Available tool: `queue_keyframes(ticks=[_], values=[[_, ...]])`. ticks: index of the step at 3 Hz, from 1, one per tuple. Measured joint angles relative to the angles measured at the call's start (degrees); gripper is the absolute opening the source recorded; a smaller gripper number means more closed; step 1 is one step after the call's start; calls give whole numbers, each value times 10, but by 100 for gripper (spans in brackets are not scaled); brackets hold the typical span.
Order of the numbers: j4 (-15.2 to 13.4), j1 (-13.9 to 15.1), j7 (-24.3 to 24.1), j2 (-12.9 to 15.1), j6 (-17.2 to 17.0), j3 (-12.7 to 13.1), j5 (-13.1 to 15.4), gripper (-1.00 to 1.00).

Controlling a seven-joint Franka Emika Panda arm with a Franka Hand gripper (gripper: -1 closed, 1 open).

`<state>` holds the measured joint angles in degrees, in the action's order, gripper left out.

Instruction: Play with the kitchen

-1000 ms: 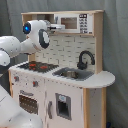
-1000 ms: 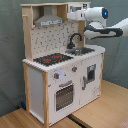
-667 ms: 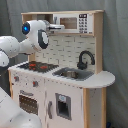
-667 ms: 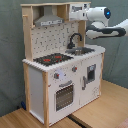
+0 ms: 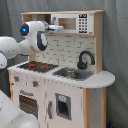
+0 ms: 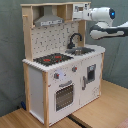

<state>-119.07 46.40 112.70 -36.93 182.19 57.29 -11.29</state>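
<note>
— Where does the kitchen (image 5: 65, 75) stand?

— On a pale wooden desk (image 6: 100, 107), near its back edge against a grey curtain; in the second exterior view the desk's front edge runs bare before the oven door (image 6: 64, 95).

— And the arm?

— The white arm (image 6: 107, 22) reaches in at the level of the kitchen's top shelf. Its pincer (image 5: 54, 27) is up against the small microwave (image 5: 75, 23), at the first exterior view's left edge of that box. In the second exterior view the wrist meets the same microwave (image 6: 80, 10) from the second exterior view's right.

— Released or clenched?

— I cannot tell; the wrist hides the tips in both exterior views.

— The rest of the kitchen?

— The black faucet (image 5: 85, 59) arches over the sink (image 5: 74, 74) on the white counter. The stovetop (image 5: 37, 65) with its red rings lies beside the sink, toward the first exterior view's left. The grey hood (image 6: 47, 20) hangs above the burners, beside the microwave.
</note>
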Motion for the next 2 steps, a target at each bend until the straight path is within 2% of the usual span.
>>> queue_keyframes(ticks=[2], values=[[-51,-82,2,-8,25,-63,0,-100]])
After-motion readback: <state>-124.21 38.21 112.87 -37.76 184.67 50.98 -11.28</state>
